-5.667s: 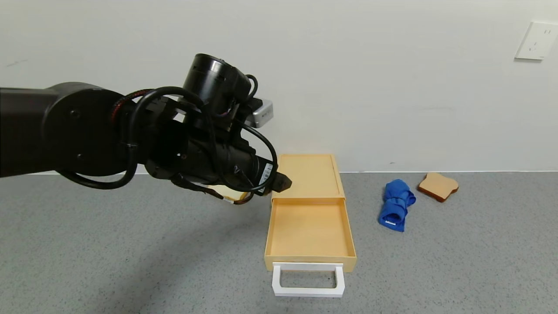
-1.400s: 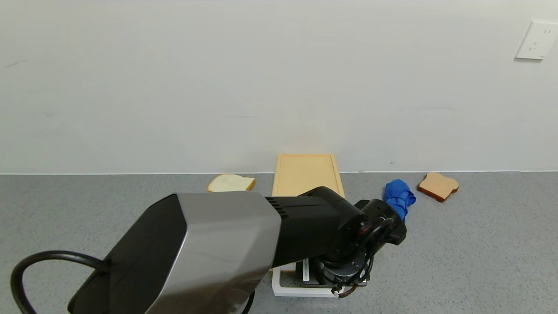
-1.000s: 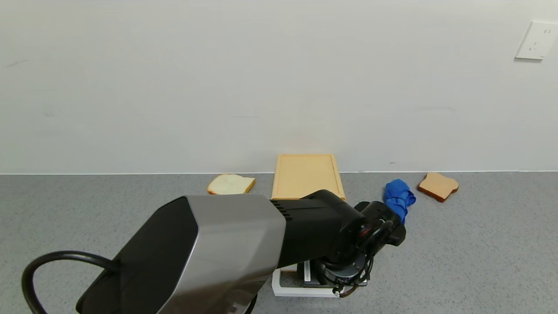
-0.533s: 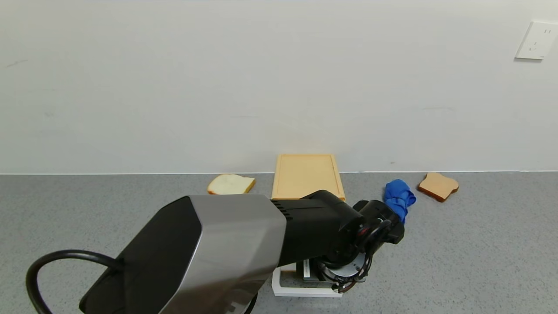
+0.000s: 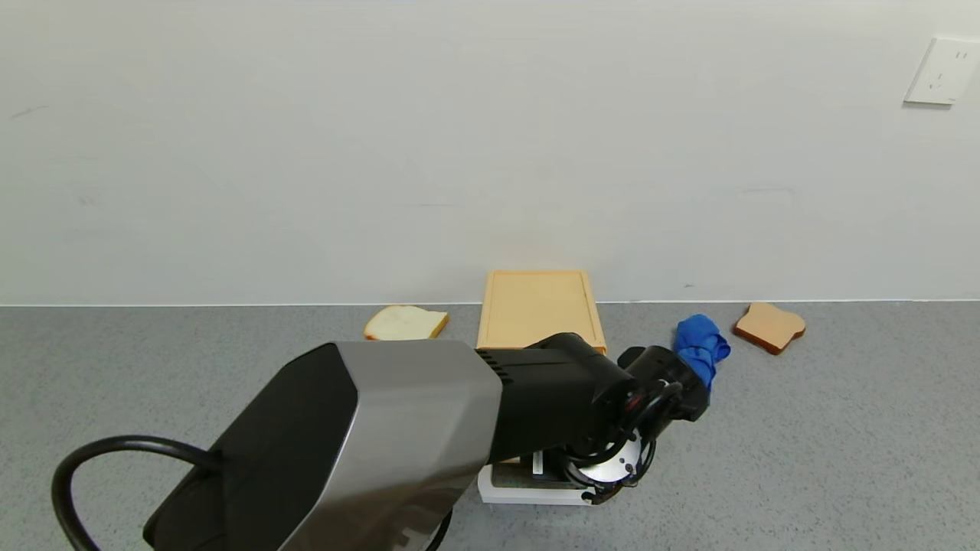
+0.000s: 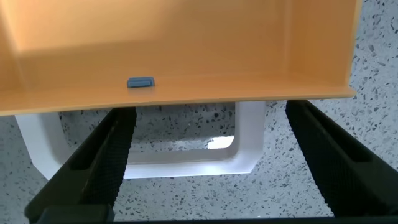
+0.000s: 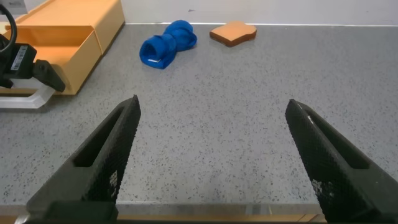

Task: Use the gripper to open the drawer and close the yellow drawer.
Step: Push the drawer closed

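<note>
The yellow drawer (image 6: pixel 186 43) is pulled out of its flat yellow case (image 5: pixel 540 306), which stands against the wall. Its white loop handle (image 6: pixel 245 143) faces me and shows in the head view (image 5: pixel 528 496) under my left wrist. My left gripper (image 6: pixel 208 149) hangs low at the drawer's front, open. Its dark fingers (image 6: pixel 102 162) stand wide on either side of the handle without clamping it. In the head view the left arm (image 5: pixel 398 428) hides most of the drawer. My right gripper (image 7: pixel 211 155) is open and empty over bare table to the drawer's right.
A white bread slice (image 5: pixel 404 323) lies left of the case. A rolled blue cloth (image 5: pixel 700 348) and a brown toast slice (image 5: pixel 769 327) lie to its right. A wall socket (image 5: pixel 940 71) is at the upper right. The table is grey speckled stone.
The left arm came down from beside the case to the drawer's front. Over the last second it edged toward the wall, and the white handle moved back with it a little.
</note>
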